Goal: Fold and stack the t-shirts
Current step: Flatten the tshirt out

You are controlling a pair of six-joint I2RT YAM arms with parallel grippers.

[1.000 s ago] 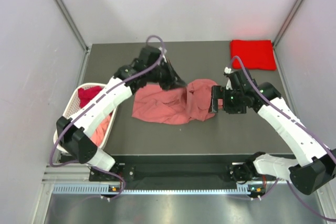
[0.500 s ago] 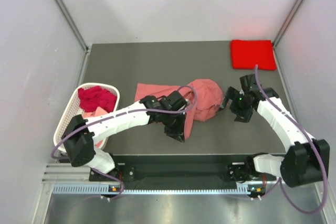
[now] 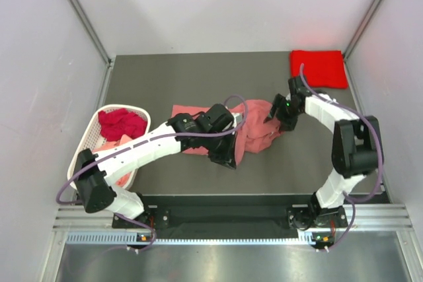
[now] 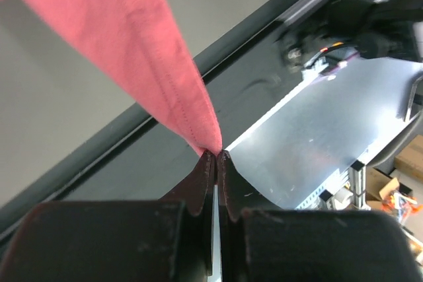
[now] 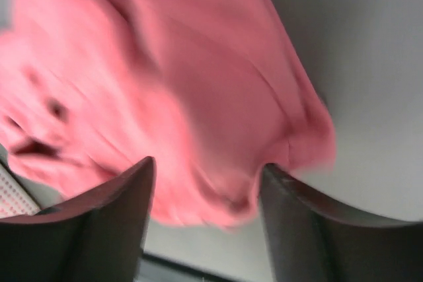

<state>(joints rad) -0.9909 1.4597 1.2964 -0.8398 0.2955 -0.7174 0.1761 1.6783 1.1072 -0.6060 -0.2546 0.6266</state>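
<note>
Your left gripper [image 4: 216, 155] pinches a hem of the salmon pink t-shirt [image 3: 258, 122], crumpled in the middle of the table [image 3: 165, 77]. Your right gripper [image 5: 207, 164] stands spread just over its right part. The folded red t-shirt [image 3: 318, 69] lies far right.

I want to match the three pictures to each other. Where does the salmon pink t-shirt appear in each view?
Top external: the salmon pink t-shirt lies bunched near the table's middle, between the two arms.
Left wrist: upper left, a strip running down to the left gripper, which pinches its edge.
Right wrist: it fills the upper left and middle, blurred, above the right gripper.
Shared landmark: the grey table.
</note>
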